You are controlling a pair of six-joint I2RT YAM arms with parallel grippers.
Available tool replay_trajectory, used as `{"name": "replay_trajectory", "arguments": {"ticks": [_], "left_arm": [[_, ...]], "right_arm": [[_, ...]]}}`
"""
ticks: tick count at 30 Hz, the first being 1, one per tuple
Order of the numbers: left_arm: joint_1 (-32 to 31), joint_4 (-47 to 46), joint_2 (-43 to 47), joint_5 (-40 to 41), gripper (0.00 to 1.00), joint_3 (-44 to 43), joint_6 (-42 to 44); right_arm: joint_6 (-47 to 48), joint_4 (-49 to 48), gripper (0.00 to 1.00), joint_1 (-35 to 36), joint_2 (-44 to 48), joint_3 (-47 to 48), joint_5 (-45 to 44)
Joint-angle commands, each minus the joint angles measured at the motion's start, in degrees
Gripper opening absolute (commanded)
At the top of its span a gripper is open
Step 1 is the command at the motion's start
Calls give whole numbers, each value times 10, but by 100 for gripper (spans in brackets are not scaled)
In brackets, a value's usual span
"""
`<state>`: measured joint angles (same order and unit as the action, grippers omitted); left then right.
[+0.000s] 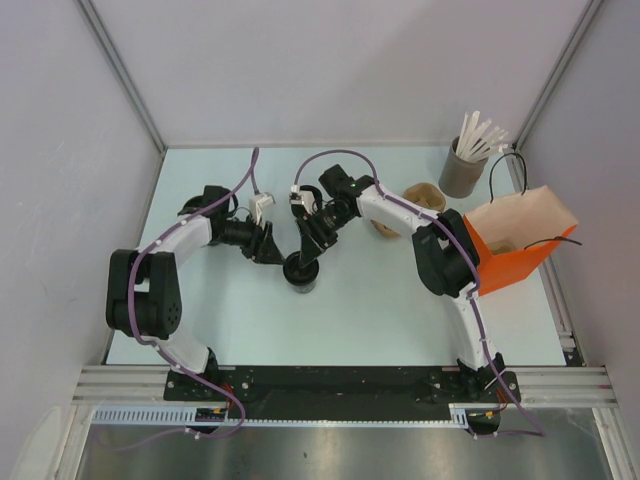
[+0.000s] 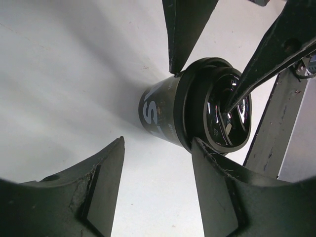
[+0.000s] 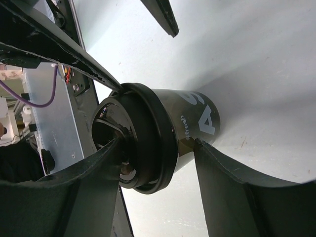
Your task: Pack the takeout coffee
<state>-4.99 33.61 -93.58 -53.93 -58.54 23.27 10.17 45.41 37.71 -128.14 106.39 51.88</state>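
Right gripper [image 1: 312, 243] astride lidded cup [image 1: 301, 272]

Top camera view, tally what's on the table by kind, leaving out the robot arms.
Lidded black cup: 1
Cardboard cup carrier: 1, partly hidden by an arm
Grey tub of white sticks: 1
Orange bag: 1
Total: 4

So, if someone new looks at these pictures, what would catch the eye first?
Probably the two grippers, left and right, meeting over the small black lidded cup in the middle of the table. Next, the bright orange bag standing open at the right edge, with a grey tub of white sticks behind it.
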Motion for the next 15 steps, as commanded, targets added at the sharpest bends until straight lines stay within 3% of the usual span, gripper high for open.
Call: {"name": "replay_trajectory", "arguments": {"ticks": [1,7,15], "left_arm": [[5,-10,32,-11,62,-39,-5],[11,-44,43,-73,63,-49,-44],[7,-6,28,-91,63,-47,-9]], "right_arm": [[35,13,62,8,-3,-2,-76],[33,16,62,7,-2,7,-76],[18,17,65,-4,16,28,-48]]}}
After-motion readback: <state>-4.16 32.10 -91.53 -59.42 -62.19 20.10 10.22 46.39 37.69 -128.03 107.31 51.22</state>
